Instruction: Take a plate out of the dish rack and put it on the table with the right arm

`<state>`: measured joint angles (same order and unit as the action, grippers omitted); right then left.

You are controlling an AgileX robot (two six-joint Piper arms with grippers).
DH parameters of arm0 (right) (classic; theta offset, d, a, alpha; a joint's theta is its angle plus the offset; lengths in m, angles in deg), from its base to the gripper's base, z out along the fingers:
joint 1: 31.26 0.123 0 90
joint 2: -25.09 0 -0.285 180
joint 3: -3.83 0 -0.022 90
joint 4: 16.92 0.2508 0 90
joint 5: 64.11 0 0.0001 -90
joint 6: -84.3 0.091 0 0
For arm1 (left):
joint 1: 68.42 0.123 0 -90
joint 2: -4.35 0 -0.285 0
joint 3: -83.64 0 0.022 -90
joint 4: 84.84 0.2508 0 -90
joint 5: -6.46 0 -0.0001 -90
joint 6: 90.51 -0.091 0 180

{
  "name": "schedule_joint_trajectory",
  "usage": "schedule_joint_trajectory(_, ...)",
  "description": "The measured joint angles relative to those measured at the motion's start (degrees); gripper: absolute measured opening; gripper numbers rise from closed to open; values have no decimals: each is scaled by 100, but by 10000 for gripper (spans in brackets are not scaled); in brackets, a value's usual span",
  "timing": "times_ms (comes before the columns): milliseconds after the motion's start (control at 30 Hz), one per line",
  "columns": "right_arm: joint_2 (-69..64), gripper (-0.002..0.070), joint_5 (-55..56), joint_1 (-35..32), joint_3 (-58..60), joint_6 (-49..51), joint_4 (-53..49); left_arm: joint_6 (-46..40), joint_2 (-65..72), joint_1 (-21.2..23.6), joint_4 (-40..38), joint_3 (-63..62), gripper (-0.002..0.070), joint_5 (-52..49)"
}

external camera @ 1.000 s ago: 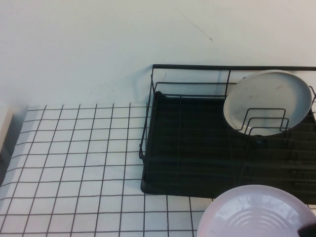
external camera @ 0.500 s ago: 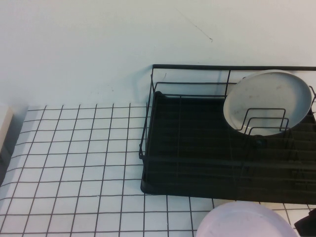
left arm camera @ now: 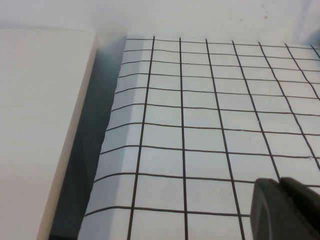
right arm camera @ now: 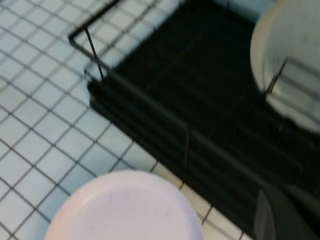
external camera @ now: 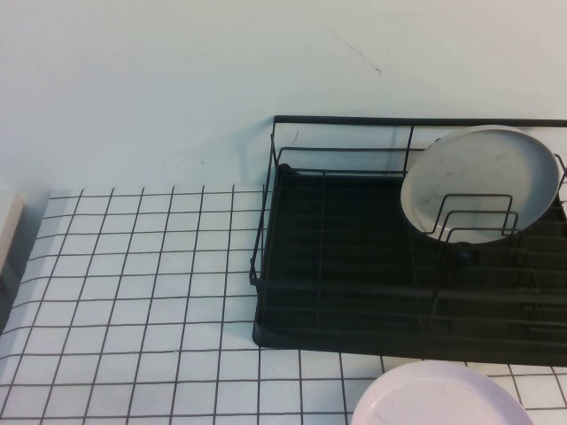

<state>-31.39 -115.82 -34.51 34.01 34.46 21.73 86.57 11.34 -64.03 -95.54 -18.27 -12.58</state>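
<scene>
Right pincer point(right arm camera: 280, 212) is seen only as a dark tip at the edge of its own wrist view, above the near rail of the dish rack point(external camera: 354, 266); it is clenched shut and nothing is held in it, and it is absent from the high view. Of the left pincer point(left arm camera: 285, 207) a dark tip alone is shown over bare table point(left arm camera: 200, 125), well apart from the work, and its state cannot be told. The pale pink plate point(external camera: 443, 397) is found lying flat on the table point(external camera: 133, 292) at about 5 o'clock in the high view, just in front of the rack's near edge and cut off by the frame; in the right wrist view the same plate point(right arm camera: 120, 207) is seen face up on the gridded surface, so the task is judged all but done. The plate is judged stiff, smooth and probably slippery, of moderate weight, and liable to chip or crack if dropped or knocked against the wire. Its low raised rim is judged the best place to be taken hold of, with the jaws pinched across the edge. A grey-white plate point(external camera: 483, 181) is left standing on edge among the wire dividers at about 2 o'clock. No brand, label or legible writing is shown on anything in view.
</scene>
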Motion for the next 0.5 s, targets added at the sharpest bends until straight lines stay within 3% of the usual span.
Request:
schedule_joint_trajectory(233, 1663, -1, 676, 0, 747, -873, 1251, 0, 0, 0, 0, 0, -3, 0)
schedule_joint_trajectory(500, 2042, -2, 409, 0, 1054, -831, 1226, 0, 0, 0, 0, 0, -3, 0)
